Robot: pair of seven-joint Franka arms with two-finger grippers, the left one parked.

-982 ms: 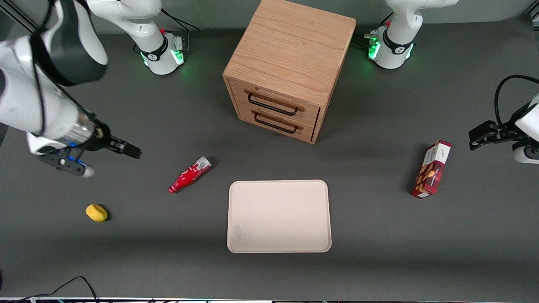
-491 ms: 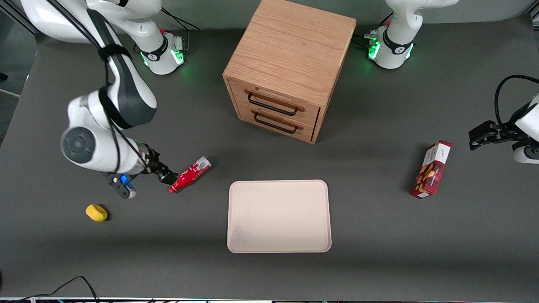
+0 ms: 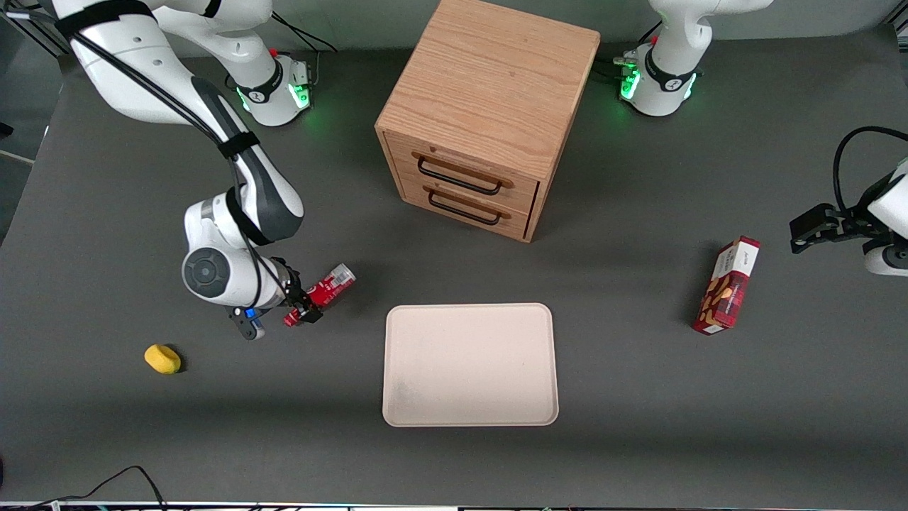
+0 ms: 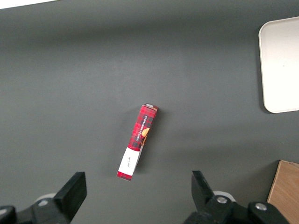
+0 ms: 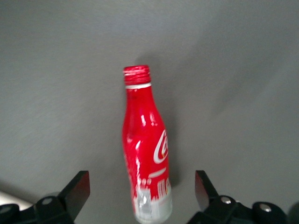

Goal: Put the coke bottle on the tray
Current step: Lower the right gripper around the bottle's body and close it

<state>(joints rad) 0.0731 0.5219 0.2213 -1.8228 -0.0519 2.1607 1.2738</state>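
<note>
The coke bottle (image 3: 333,283) lies on its side on the dark table, slim and red with white script and a silvery base end. It rests beside the tray (image 3: 468,308), toward the working arm's end of the table, and touches nothing. The tray is large, flat and pale beige, and bare. My right gripper (image 3: 301,306) hangs low over the bottle's neck half. In the right wrist view the coke bottle (image 5: 145,149) is seen between the spread fingers (image 5: 78,186) of my gripper (image 5: 141,189), which is open, with a clear gap on each side.
A wooden cabinet (image 3: 489,106) with two drawers stands farther from the front camera than the tray. A yellow lump (image 3: 162,358) lies near the working arm's end. A red snack box (image 3: 727,287) lies toward the parked arm's end, and the left wrist view shows this snack box (image 4: 138,149) too.
My right arm has swung in from the table's end and come down. The gripper went from well clear of the bottle to hovering above it. The bottle has not moved.
</note>
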